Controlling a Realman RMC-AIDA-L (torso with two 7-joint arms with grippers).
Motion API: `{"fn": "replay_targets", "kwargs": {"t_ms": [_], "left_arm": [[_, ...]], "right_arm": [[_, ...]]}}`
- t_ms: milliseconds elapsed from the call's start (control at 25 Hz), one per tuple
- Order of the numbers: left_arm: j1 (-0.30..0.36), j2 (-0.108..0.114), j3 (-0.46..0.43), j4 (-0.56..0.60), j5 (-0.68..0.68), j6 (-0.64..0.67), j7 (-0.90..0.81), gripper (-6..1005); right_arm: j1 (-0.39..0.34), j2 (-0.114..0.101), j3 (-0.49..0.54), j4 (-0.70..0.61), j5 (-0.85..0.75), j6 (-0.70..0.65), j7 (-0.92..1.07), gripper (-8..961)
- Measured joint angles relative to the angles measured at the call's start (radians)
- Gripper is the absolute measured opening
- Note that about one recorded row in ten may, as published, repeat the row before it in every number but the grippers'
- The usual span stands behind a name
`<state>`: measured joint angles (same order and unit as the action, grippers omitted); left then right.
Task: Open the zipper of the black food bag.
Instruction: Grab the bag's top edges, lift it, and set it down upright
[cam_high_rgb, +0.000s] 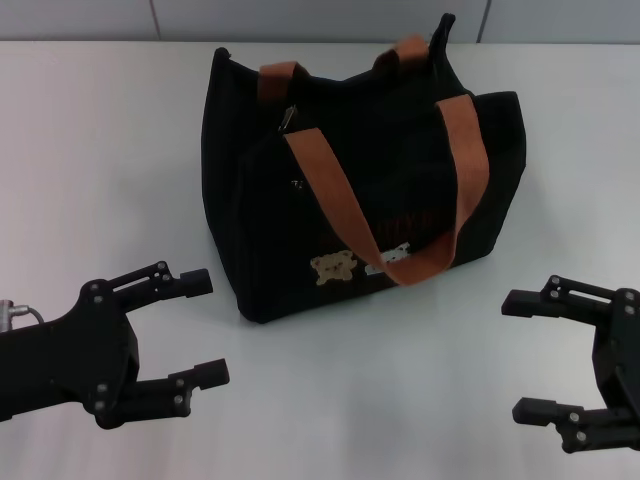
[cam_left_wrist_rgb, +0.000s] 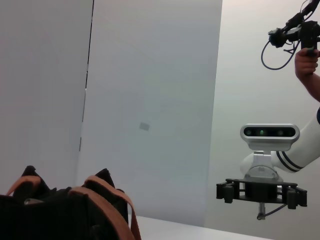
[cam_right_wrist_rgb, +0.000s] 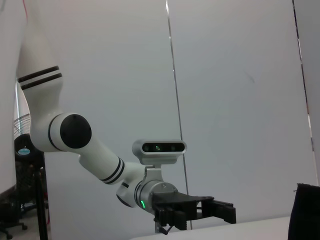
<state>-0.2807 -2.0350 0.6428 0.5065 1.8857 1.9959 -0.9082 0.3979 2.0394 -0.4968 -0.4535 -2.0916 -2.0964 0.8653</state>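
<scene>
Black food bag stands upright on the white table, about the middle, a bit toward the far side, turned at a slight angle so one corner faces the robot. Boxy black fabric, two orange-brown strap handles; the near one loops down over the front panel, the far one shows as short arcs at the top. Front panel has a small tan bear patch, a white patch beside it and reddish lettering above, partly hidden by the strap. Zipper runs along the top edge; only its small silvery pull shows clearly, near the bag's top on the robot's left end, just beside where the near strap attaches. Can't tell from the head view how far the zip line is closed. Left gripper sits low at the near left, fingers spread apart, holding nothing, pointing toward the bag's lower left corner, near it but not touching. Right gripper sits at the near right, fingers also spread wide, holding nothing, a bit further from the bag's right side, not touching. Both are well below and in front of the zipper pull. Left wrist view shows the bag's top and straps in the corner and the right gripper further off across the table. Right wrist view shows the left gripper spread, and a sliver of the bag at the edge.
</scene>
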Motion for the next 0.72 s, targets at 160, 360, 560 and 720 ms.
{"fn": "replay_targets", "kwargs": {"t_ms": [160,360,560,720], "left_arm": [[0.0,-0.004,0.0,0.002,0.0,-0.001,-0.005,831],[-0.001,-0.008,0.002,0.006,0.0,-0.005,-0.009,832],[-0.003,-0.014,0.002,-0.001,0.0,-0.04,-0.01,830],[-0.005,-0.034,-0.001,-0.026,-0.007,-0.111,0.001,828]], "right_arm": [[0.007,0.002,0.0,0.0,0.0,0.007,0.001,838],[0.009,0.01,0.007,0.0,0.001,0.01,0.0,838],[0.007,0.012,0.008,0.0,0.003,0.013,0.001,838],[-0.004,0.012,0.019,0.0,0.004,0.035,0.007,837]]}}
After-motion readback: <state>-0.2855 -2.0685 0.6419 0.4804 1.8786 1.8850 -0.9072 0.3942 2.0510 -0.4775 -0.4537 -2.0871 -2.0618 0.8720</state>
